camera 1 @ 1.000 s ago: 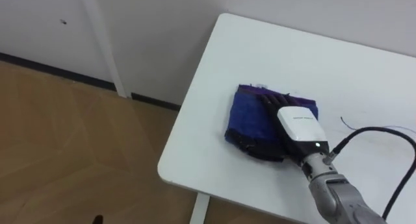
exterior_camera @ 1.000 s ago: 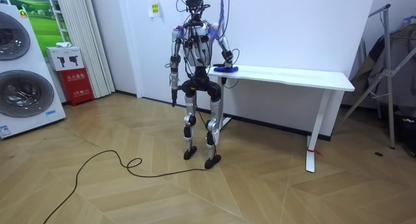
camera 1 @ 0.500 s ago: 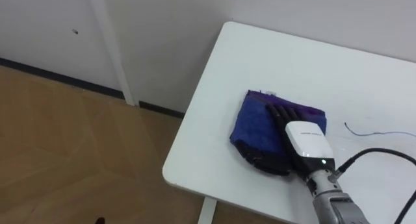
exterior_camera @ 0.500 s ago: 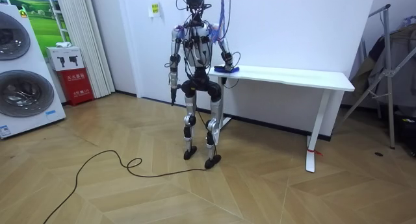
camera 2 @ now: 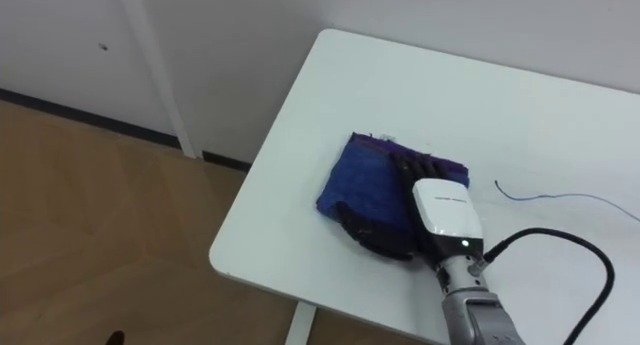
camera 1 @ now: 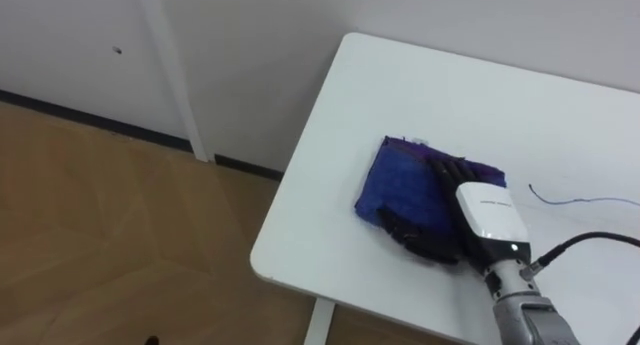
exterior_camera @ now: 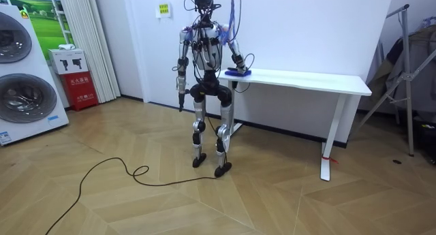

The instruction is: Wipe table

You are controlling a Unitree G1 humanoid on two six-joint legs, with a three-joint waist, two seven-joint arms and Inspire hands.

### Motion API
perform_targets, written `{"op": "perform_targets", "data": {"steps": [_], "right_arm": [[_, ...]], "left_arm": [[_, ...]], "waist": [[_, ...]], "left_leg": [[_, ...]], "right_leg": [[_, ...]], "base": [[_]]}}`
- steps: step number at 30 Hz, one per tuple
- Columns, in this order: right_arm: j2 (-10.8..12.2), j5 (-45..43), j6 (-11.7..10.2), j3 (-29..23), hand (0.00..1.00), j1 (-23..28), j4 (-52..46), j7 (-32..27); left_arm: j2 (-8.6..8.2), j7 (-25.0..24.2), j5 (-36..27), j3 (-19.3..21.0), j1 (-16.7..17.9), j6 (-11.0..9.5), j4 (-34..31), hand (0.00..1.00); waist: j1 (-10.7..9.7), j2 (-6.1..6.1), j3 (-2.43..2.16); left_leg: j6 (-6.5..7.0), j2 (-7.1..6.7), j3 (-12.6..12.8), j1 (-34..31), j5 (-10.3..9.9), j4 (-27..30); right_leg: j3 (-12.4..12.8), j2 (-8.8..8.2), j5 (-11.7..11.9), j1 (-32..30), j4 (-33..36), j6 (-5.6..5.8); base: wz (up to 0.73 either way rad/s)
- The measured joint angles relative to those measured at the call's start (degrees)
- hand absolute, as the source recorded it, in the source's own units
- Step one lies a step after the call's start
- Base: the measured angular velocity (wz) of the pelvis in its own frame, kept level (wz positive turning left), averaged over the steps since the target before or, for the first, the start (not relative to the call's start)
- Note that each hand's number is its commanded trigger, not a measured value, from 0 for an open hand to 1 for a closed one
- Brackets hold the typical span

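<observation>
A dark blue cloth (camera 1: 400, 175) lies folded on the white table (camera 1: 450, 85), near its left end and front edge. My right hand (camera 1: 470, 210) rests flat on the cloth's right half, open, with its dark fingers (camera 2: 405, 175) stretched out across the fabric. The thumb lies against the cloth's near edge. In the room view I stand at the table's end on that view's left, with the right hand (exterior_camera: 240, 66) on the cloth (exterior_camera: 235, 72). My left hand (exterior_camera: 181, 100) hangs beside my hip.
A thin blue line (camera 1: 580, 199) lies on the tabletop to the right of the cloth. Left of the table, a white post (camera 1: 175, 75) runs down the wall to the wooden floor (camera 1: 100, 245). Washing machines (exterior_camera: 20, 71) stand far off.
The camera shifted a little early on. Since then my right hand has slid slightly right, and the cloth has moved a little right with it.
</observation>
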Motion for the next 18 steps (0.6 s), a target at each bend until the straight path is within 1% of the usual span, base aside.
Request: {"op": "perform_targets", "data": {"steps": [3,7,11,18], "right_arm": [[0.7,0.1,0.4,-0.1,0.00,-0.5,0.0,-0.6],[1.3,0.1,0.5,-0.1,0.00,-0.7,0.0,-0.6],[1.7,0.4,1.8,-0.1,0.00,-1.8,0.0,-0.6],[1.8,0.9,1.8,-0.1,0.00,-2.6,0.0,-0.6]], "left_arm": [[-0.20,0.0,0.0,0.0,-0.1,0.0,0.9,0.00],[-0.28,0.0,0.0,0.1,0.1,0.1,1.0,0.00],[-0.33,-0.1,0.0,0.5,0.1,0.7,1.0,0.00],[-0.35,-0.1,0.1,0.5,0.9,1.1,1.1,0.00]], "waist": [[0.0,-0.17,-0.09],[0.1,-0.23,-0.07],[0.0,0.12,0.13],[0.0,0.19,0.14]], "left_leg": [[-0.01,0.00,0.1,0.0,0.0,0.0],[-0.01,-0.01,0.0,0.0,0.0,-0.1],[-0.01,0.01,0.0,-0.1,0.0,-0.1],[-0.03,-0.01,0.0,-0.4,0.0,-0.1]], "right_leg": [[0.0,0.00,0.0,-0.2,0.0,0.00],[0.0,-0.01,0.0,-0.5,0.0,0.00],[0.0,-0.01,0.0,-0.5,0.0,0.00],[0.0,-0.01,0.0,-0.6,0.0,0.00]], "base": [[0.00],[0.00],[0.00],[0.00]]}}
